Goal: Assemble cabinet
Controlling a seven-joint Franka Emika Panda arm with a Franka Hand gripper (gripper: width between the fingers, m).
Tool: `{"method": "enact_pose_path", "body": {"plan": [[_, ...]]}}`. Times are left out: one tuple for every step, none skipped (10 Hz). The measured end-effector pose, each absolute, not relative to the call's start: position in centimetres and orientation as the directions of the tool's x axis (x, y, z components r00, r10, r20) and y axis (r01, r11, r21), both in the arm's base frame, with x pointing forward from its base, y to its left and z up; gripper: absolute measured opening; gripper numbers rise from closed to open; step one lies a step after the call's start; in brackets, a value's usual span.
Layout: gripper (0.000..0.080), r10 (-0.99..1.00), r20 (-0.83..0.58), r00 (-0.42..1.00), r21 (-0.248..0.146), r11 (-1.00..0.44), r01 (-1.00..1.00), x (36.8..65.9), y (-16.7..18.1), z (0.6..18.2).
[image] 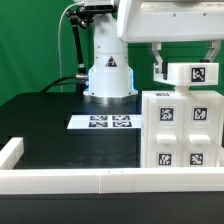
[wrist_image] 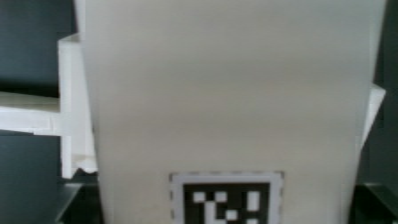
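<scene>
The cabinet (image: 178, 135) is the big white box at the exterior view's right, with several square tags on its front. Directly above its top is a smaller white block (image: 190, 73) carrying one tag. My gripper (image: 188, 68) comes down from above and straddles this block, one finger (image: 158, 63) pressed against its left side and the other hidden behind it. It is shut on the block. In the wrist view the block (wrist_image: 222, 100) fills nearly the whole picture, its tag (wrist_image: 228, 202) at the edge. My fingertips show there at the bottom corners.
The marker board (image: 105, 122) lies flat on the black table in front of the robot base (image: 108, 72). A low white border rail (image: 60, 181) runs along the front edge, and another piece of rail (image: 10, 152) stands at the left.
</scene>
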State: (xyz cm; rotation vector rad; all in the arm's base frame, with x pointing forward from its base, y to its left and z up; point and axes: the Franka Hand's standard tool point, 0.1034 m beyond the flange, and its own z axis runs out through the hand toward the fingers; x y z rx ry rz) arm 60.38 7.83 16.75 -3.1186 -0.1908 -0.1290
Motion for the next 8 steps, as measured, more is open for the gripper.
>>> {"method": "enact_pose_path", "body": {"plan": [[0.0563,0.121,0.083,0.989,-0.009,-0.992,0.122,60.4,7.8,16.7],[0.0563,0.121,0.082,0.989,-0.009,-0.992,0.122,60.4,7.8,16.7],[0.0563,0.122,0.083,0.989,-0.009,-0.992,0.123,60.4,7.8,16.6],[0.0563,0.122,0.113,0.986,-0.005,-0.992,0.124,60.8,7.8,15.6],[0.0563,0.123,0.13,0.984,-0.004,-0.992,0.124,61.0,7.8,15.6],[0.0563,0.123,0.136,0.983,-0.004,-0.992,0.124,61.1,7.8,15.7],[0.0563,0.122,0.137,0.983,-0.004,-0.992,0.124,61.1,7.9,15.7],[0.0563,0.122,0.137,0.983,-0.004,-0.992,0.124,61.1,7.9,15.7]]}}
